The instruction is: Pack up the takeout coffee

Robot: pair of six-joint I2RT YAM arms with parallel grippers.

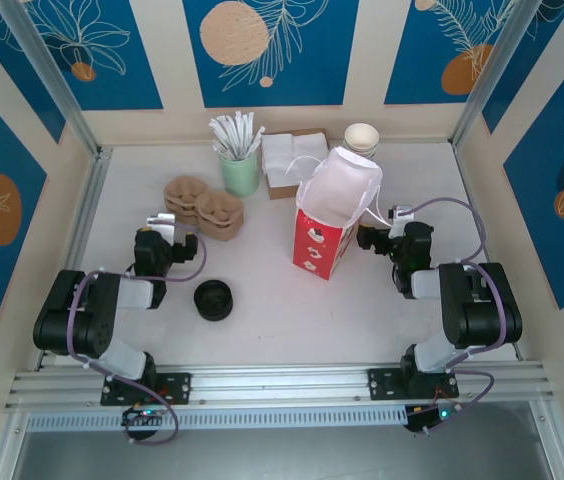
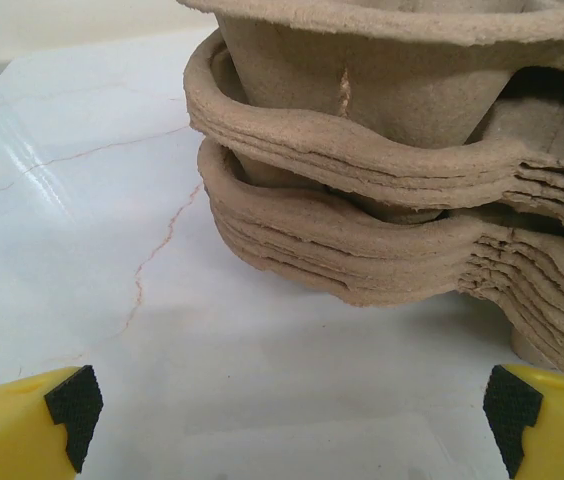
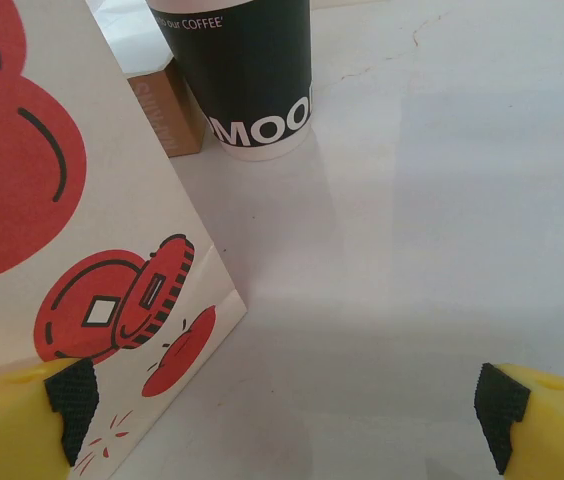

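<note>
Above table [image 1: 282, 325], left gripper [image 2: 292, 412], right gripper [image 3: 287, 412], both wide open, empty

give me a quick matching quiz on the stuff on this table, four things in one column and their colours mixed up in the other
Things:
1. stack of cup trays
2. paper bag
3. stirrer holder
4. napkins

Colours:
a. pale green
b. plain white
c. cardboard brown
d. red and white

Pairs: 1-c, 2-d, 3-a, 4-b
</note>
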